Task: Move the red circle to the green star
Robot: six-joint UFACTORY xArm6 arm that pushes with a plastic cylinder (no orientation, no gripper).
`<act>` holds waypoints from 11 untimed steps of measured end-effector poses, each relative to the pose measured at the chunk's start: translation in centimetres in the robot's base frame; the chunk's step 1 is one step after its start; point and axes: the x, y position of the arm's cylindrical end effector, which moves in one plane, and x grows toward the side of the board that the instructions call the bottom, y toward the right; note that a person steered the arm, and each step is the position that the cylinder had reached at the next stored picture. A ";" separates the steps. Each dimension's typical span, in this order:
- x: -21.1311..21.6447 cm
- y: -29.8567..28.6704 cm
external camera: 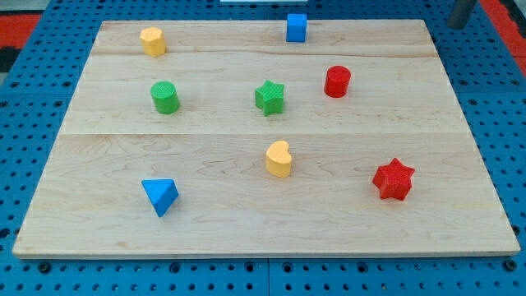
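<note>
Task not started: red circle (337, 81) sits apart, to the view's right of green star (269, 97). You have no pincer; my tip (459, 23) is well off, top right.

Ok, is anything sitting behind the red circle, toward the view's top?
Nothing directly behind the red circle: only bare wooden board up to its far edge. The blue cube sits farther up and left. My tip itself is visible; the rod's lower end shows near the top right corner.

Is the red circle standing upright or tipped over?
Upright: the red circle sits on its flat base on the board, round top face showing.
</note>
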 end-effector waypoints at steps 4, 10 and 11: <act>0.0 0.9; 1.8 -1.1; 2.9 -5.8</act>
